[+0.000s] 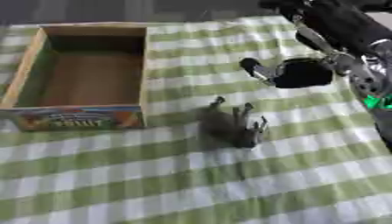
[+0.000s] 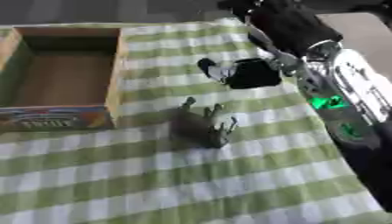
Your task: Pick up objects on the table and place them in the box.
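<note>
Left eye view — robot hand above grey object, beside box.

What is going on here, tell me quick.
The robot's right hand hangs above the green-checked cloth, near a small dark object with thin parts sticking up, lying on the cloth apart from the hand. It holds nothing I can see. The cardboard box to the left looks empty. The left hand is out of view.
</note>
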Controlling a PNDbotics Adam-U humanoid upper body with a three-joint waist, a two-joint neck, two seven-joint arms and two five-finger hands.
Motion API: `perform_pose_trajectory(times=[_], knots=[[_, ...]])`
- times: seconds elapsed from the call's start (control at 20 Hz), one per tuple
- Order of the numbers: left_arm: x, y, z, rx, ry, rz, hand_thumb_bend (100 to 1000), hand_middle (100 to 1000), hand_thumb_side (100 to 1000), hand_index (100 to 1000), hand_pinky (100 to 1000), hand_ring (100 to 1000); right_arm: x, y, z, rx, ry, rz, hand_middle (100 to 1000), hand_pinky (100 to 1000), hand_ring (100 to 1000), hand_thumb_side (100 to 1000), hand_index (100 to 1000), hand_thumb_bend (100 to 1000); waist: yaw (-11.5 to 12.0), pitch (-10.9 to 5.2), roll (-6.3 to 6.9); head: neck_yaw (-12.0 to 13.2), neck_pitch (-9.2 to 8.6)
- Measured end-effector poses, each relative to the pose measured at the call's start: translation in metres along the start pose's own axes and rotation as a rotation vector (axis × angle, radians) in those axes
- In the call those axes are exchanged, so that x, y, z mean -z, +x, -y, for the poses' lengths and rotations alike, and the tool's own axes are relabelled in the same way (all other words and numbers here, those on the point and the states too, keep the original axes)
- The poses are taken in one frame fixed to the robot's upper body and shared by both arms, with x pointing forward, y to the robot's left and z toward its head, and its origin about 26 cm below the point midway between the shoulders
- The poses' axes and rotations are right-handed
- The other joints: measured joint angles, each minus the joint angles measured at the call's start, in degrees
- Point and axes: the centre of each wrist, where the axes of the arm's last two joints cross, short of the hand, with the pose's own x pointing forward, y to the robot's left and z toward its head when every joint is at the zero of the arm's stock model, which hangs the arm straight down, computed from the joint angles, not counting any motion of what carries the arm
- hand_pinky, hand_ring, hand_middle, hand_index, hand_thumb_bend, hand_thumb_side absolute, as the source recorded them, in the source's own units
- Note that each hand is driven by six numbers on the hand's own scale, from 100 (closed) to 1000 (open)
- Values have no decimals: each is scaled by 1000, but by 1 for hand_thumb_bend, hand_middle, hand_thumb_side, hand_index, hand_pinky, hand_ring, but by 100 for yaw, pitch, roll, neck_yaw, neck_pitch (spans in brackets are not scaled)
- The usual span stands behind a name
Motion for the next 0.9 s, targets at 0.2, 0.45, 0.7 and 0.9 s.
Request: perform_pose_trajectory(times=[0.2,0.45,0.7,0.9], knots=[[0,0,0,0,0,0,100,922,691,849,544,839,-1,0,-3,2,10,0,869,882,914,793,975,389,7,0,-5,30,0],[0,0,0,0,0,0,100,922,691,849,544,840,-1,1,-3,3,12,2,858,874,906,792,974,386,37,2,-4,43,0],[0,0,0,0,-4,0,100,922,691,848,544,840,0,8,-10,20,48,12,831,859,906,789,998,442,39,3,-4,42,38],[0,0,0,0,-8,0,100,922,691,848,544,840,2,23,-18,12,112,25,801,832,900,787,1000,541,8,3,-5,38,49]])
